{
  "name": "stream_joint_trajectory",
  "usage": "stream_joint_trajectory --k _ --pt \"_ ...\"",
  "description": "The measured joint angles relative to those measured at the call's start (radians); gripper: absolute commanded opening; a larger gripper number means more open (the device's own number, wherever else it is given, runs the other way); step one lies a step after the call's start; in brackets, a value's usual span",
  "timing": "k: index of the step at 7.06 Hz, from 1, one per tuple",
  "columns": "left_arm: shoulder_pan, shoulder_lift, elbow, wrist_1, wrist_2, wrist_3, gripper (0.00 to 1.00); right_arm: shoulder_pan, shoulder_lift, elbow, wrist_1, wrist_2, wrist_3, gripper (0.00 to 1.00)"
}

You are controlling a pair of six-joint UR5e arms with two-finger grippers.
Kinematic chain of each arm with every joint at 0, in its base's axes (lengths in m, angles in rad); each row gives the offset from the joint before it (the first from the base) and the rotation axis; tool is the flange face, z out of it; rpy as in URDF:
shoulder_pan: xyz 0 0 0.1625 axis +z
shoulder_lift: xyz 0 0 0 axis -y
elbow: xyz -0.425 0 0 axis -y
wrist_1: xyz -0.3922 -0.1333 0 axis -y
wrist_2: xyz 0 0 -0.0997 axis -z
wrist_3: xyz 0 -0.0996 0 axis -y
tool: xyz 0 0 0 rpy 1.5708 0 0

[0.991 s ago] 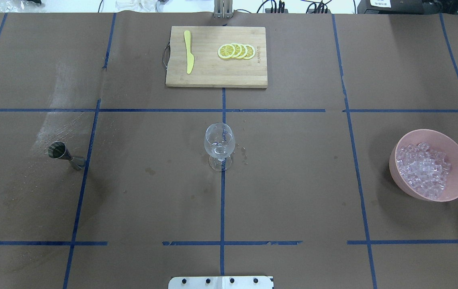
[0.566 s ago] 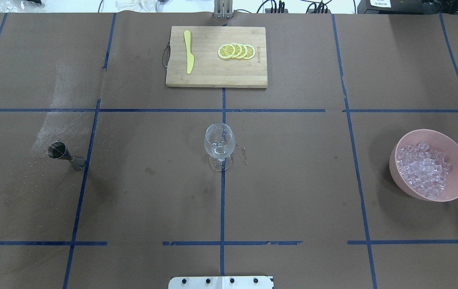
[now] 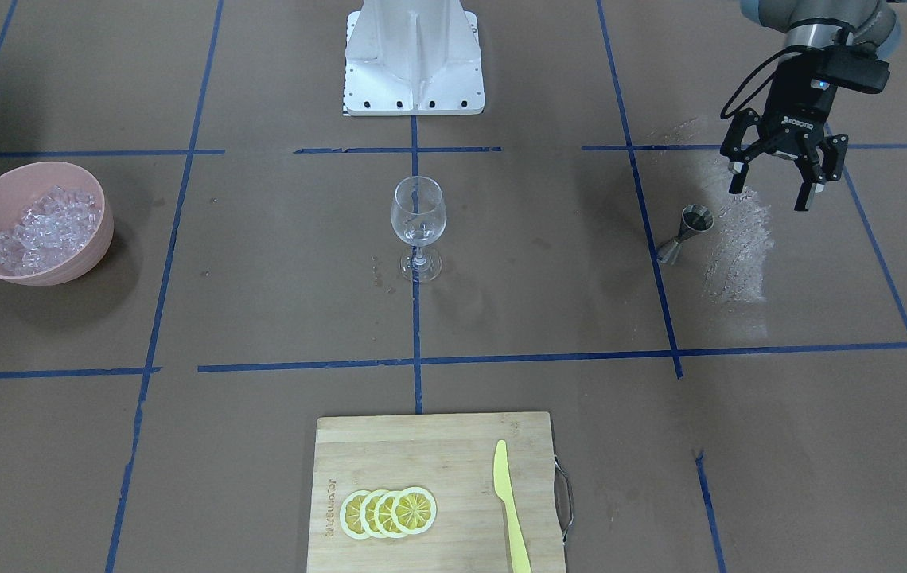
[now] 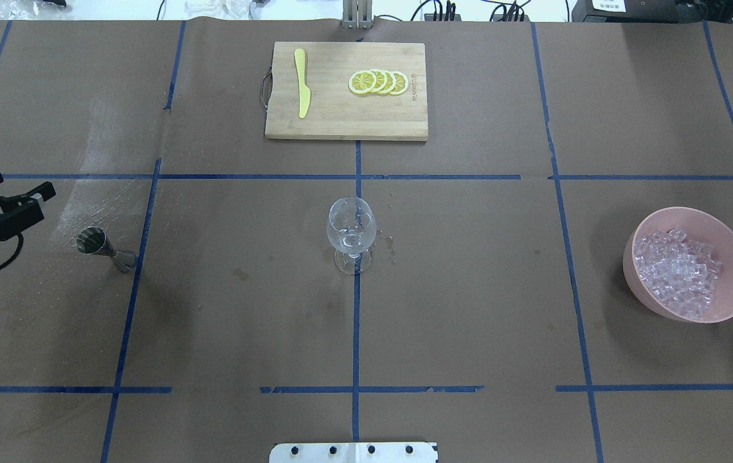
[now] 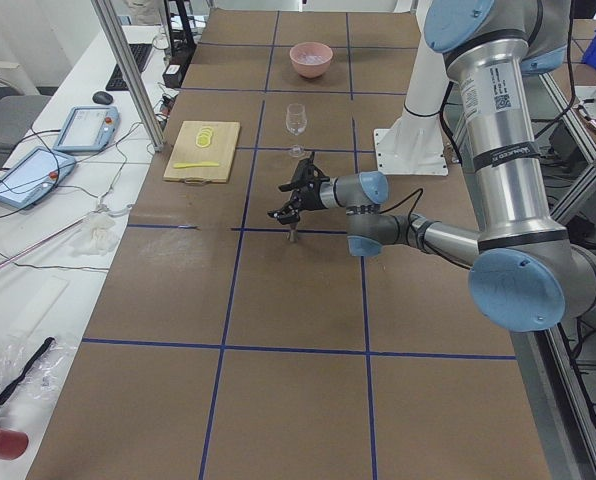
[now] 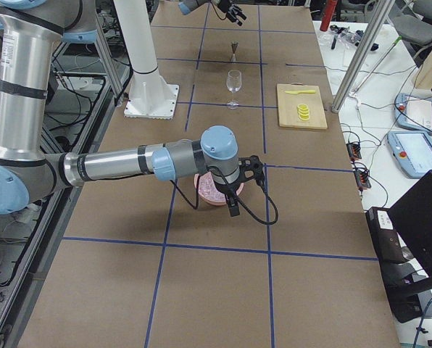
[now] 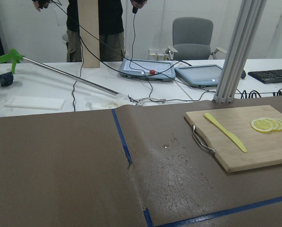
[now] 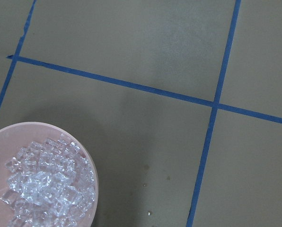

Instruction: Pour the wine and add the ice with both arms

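Observation:
A clear wine glass (image 4: 352,228) stands upright at the table's centre, also in the front view (image 3: 418,215). I cannot make out wine in it for certain. A small steel jigger (image 4: 99,247) stands at the left, but at the right in the front view (image 3: 684,231). My left gripper (image 4: 22,182) is open and empty, above and just outside the jigger (image 3: 776,187). A pink bowl (image 4: 694,211) at the right holds heaped clear ice (image 4: 678,280). My right gripper (image 6: 243,185) hangs over the bowl's edge; it is open. The right wrist view shows the ice (image 8: 46,184).
A wooden cutting board (image 4: 392,116) at the far centre carries a yellow knife (image 4: 302,83) and lemon slices (image 4: 379,82). Droplets lie beside the glass foot (image 4: 392,247). A wet sheen (image 3: 736,239) marks the paper by the jigger. The white robot base (image 3: 414,64) stands at the near edge.
My left gripper has come into the overhead view from the left edge and moved right, toward the jigger. Glass, jigger and bowl have not moved.

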Motion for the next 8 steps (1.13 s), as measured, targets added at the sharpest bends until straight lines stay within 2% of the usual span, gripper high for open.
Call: stream_joint_trajectory --k 1,3,5,8 --pt "0.091 -0.002 0.022 0.001 0.145 -0.035 0.99 0.0 0.0 -0.001 0.0 0.0 0.0 1.0" --pt "0.198 -0.061 0.121 0.002 0.339 -0.078 0.99 0.0 -0.001 -0.002 0.0 -0.001 0.0 1.0" --pt "0.251 -0.13 0.202 0.003 0.44 -0.084 0.99 0.0 -0.001 -0.003 0.0 -0.001 0.0 1.0" --pt "0.293 -0.192 0.301 0.002 0.501 -0.086 0.94 0.0 -0.001 -0.007 0.0 -0.002 -0.001 1.0"
